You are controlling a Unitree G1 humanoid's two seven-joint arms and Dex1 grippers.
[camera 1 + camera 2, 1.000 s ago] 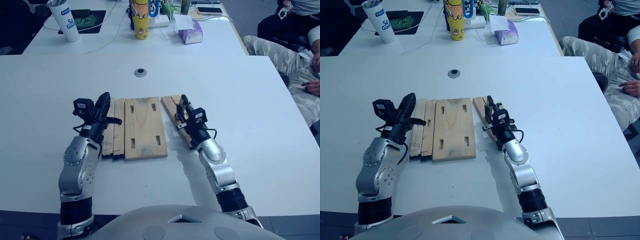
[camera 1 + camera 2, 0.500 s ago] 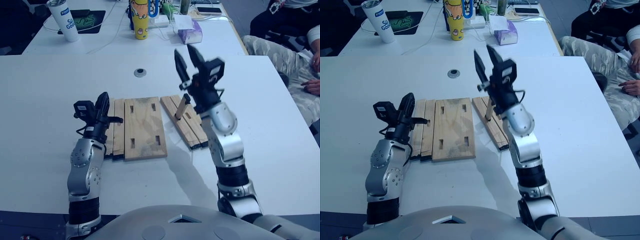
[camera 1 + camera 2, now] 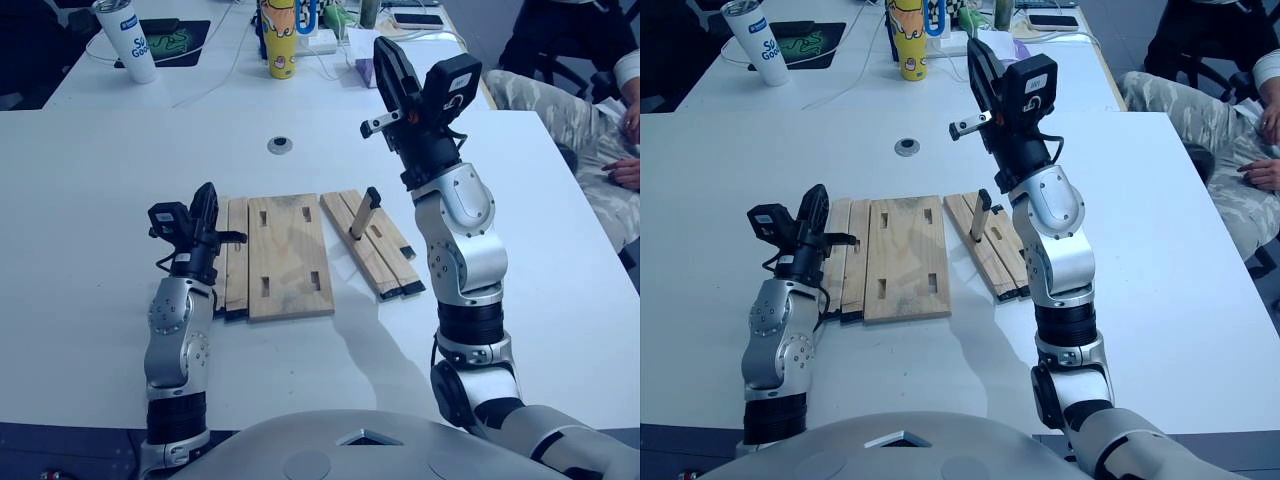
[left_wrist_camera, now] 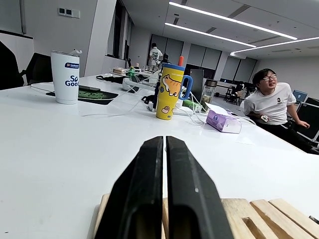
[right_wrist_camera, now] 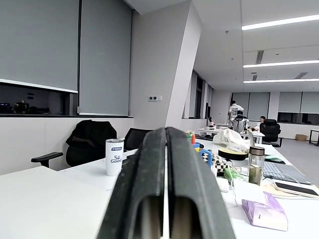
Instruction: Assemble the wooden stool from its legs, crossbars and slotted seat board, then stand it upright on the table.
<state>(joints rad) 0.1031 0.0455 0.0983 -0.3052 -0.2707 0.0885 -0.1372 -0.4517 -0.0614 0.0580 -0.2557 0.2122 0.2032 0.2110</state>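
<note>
The slotted seat board (image 3: 288, 256) lies flat at the table's middle. Two wooden strips (image 3: 234, 256) lie side by side against its left edge, and two more strips (image 3: 376, 244) lie angled to its right. A short wooden piece (image 3: 362, 213) stands tilted on those right strips. My left gripper (image 3: 206, 192) is shut and empty, low over the outer left strip; its closed fingers (image 4: 149, 199) show in the left wrist view above the wood. My right gripper (image 3: 385, 50) is held high above the right strips, shut on nothing, with its fingers (image 5: 149, 189) pressed together.
A round grommet (image 3: 281, 146) sits in the table behind the boards. On the far table stand a white tumbler (image 3: 130, 40), a yellow mug (image 3: 281, 40) and a tissue pack (image 3: 382, 68). Bare tabletop (image 3: 90, 250) spreads left, right and in front of the wood.
My right arm rose from the right strips to high above the table; its fingers, open half a second ago, are now shut. The short piece now stands tilted. The left arm barely moved.
</note>
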